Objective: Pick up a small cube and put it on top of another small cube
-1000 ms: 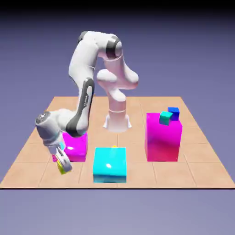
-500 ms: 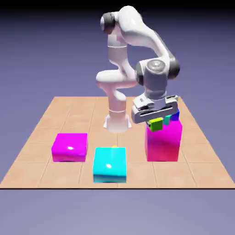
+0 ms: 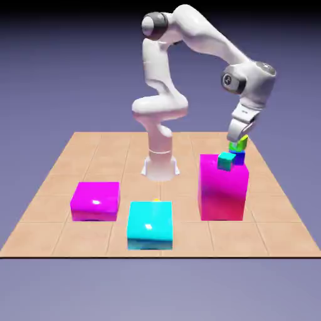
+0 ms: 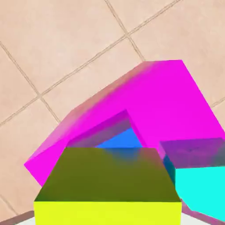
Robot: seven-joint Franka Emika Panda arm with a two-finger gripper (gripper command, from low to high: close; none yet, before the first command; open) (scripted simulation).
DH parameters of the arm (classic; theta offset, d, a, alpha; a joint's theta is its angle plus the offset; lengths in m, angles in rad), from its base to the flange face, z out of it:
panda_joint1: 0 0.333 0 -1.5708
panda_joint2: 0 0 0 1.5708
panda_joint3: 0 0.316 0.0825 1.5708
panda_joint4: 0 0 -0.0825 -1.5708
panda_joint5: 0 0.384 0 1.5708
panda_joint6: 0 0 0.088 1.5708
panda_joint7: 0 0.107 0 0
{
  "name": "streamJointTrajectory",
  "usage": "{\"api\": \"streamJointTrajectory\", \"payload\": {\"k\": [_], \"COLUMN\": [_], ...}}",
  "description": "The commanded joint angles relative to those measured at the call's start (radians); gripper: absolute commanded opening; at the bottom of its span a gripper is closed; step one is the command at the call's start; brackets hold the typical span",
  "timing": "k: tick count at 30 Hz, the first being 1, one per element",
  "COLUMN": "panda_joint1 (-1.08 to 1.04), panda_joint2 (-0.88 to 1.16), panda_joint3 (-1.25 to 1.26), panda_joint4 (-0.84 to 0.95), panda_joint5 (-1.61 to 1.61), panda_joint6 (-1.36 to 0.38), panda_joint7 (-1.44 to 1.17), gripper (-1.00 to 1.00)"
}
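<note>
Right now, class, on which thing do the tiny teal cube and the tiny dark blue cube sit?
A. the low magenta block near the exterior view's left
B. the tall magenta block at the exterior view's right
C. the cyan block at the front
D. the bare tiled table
B: in the exterior view the teal cube and the dark blue cube both rest on top of the tall magenta block, under the gripper.

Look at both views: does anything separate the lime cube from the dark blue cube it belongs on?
Nothing visible does. The lime cube sits directly over the dark blue cube on the tall magenta block. The teal cube stands beside them, not between. The gripper is right above.
</note>
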State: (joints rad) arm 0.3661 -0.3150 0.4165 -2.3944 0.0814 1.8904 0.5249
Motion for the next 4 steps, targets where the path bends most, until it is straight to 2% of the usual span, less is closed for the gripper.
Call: {"api": "streamJointTrajectory", "payload": {"k": [1, 4], "panda_joint1": [-0.001, -0.003], "panda_joint2": [-0.007, -0.023], "panda_joint3": [-0.003, -0.011], "panda_joint4": [0.036, 0.12], "panda_joint5": [0.0, -0.001], "panda_joint6": [-0.043, -0.141], "panda_joint7": [-0.002, -0.005], "gripper": [1.0, 1.0]}}
